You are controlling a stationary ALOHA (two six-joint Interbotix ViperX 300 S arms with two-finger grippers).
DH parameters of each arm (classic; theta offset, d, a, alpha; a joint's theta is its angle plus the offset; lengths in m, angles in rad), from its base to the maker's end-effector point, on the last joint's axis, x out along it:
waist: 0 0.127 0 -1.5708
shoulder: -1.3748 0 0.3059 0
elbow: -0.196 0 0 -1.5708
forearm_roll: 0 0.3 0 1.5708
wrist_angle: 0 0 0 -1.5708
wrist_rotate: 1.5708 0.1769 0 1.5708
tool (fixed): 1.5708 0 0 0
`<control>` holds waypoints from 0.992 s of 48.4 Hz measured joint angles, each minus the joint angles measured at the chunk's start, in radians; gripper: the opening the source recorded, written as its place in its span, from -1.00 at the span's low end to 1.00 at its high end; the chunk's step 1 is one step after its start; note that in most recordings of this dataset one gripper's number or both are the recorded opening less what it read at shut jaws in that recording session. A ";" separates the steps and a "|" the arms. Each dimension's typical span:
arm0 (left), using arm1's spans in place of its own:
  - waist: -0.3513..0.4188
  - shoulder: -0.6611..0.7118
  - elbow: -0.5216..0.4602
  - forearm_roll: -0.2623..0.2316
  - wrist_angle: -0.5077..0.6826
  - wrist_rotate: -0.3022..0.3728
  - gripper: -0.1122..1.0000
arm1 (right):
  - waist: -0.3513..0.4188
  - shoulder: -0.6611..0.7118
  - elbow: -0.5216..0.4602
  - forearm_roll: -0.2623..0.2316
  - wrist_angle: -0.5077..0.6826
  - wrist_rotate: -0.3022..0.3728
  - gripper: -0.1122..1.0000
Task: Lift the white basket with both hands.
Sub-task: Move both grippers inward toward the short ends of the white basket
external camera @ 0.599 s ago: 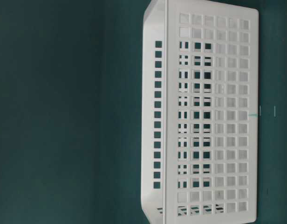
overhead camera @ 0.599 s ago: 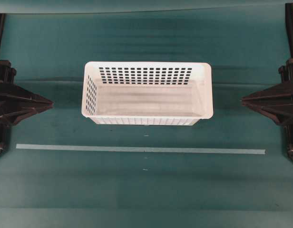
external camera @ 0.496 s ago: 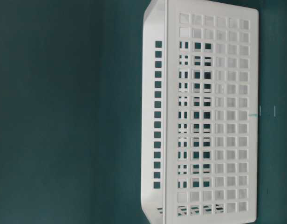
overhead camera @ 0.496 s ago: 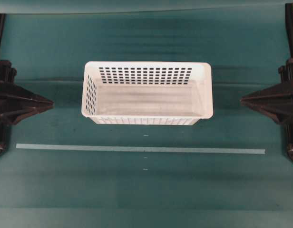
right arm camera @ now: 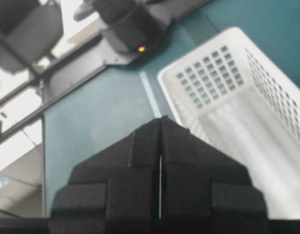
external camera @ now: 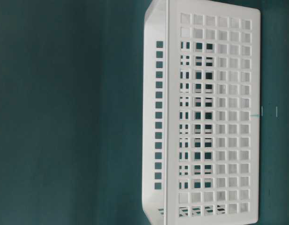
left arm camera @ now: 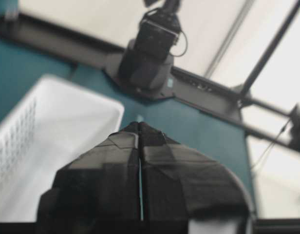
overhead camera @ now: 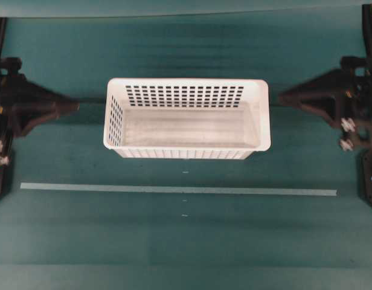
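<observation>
The white basket [overhead camera: 187, 118] sits empty on the teal table in the middle of the overhead view; it fills the right of the table-level view [external camera: 210, 117] and shows in the left wrist view [left arm camera: 47, 146] and the right wrist view [right arm camera: 247, 102]. My left gripper [overhead camera: 75, 107] is shut and empty, pointing at the basket's left end with a gap between them; its tip shows in its wrist view [left arm camera: 140, 125]. My right gripper [overhead camera: 281, 98] is shut and empty, just off the basket's right end near the far corner, and shows in its wrist view [right arm camera: 162, 119].
A pale tape line [overhead camera: 179, 190] runs across the table in front of the basket. The black arm bases stand at the table's left [overhead camera: 0, 151] and right [overhead camera: 368, 157] edges. Black frame rails run along the left and right sides.
Both grippers have swung toward the far side and inward, closer to the basket's ends. The basket has not moved.
</observation>
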 measured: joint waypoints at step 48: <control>0.097 0.400 -0.295 0.005 0.703 -0.696 -0.86 | -0.150 0.569 -0.443 -0.054 0.821 0.407 -0.87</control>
